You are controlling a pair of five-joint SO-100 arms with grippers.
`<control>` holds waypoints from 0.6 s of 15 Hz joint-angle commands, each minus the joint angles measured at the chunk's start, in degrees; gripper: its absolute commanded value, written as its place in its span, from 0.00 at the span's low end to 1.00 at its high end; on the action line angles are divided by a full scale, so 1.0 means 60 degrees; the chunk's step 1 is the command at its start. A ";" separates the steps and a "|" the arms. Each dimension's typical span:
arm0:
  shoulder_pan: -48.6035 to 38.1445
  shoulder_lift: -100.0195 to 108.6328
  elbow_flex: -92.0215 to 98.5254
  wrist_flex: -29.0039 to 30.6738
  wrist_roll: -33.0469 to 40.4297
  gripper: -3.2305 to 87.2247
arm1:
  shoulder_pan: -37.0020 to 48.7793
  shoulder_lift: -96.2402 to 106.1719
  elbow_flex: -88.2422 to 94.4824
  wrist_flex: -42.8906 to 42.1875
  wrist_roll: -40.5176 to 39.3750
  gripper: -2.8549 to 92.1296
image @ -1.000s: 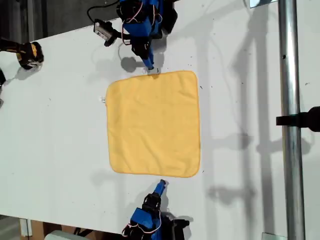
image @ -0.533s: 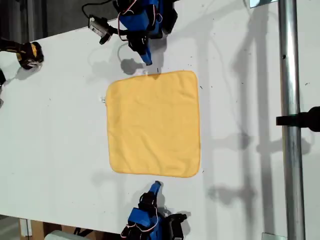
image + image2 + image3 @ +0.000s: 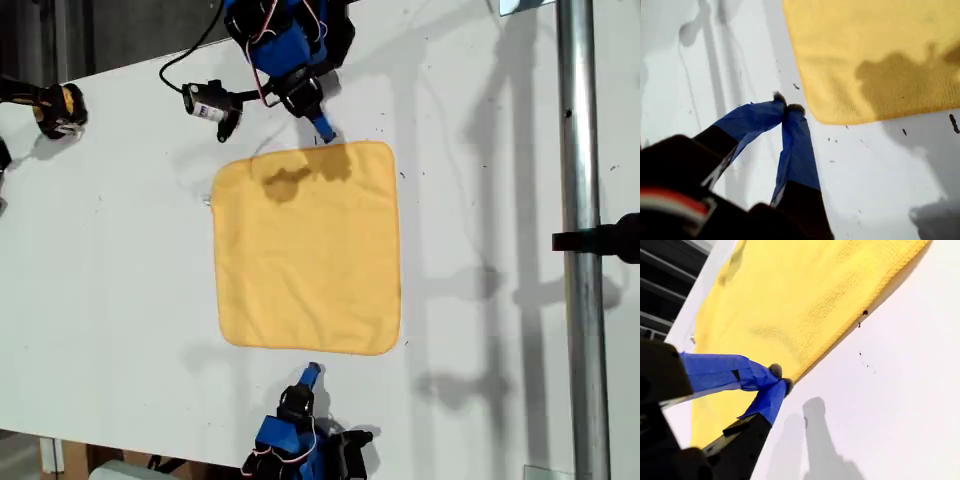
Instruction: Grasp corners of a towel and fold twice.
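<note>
the towel (image 3: 307,248) lies flat; my first gripper (image 3: 787,107) and second gripper (image 3: 778,379) clenched, empty.

The towel (image 3: 307,247) is lying flat on the table (image 3: 120,260), between the two arms. My first gripper (image 3: 785,108) is hanging with its tips pressed together, just off one rounded corner (image 3: 832,114) of the towel, the table under its fingers. My second gripper (image 3: 780,378) is sitting tips together at the towel's opposite edge, the towel spreading away beyond its fingers
</note>
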 commanded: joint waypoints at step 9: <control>-0.0117 0.0059 0.0059 -0.0176 0.0396 0.01 | -0.0996 -0.5244 -0.6284 0.3208 -0.0981 0.04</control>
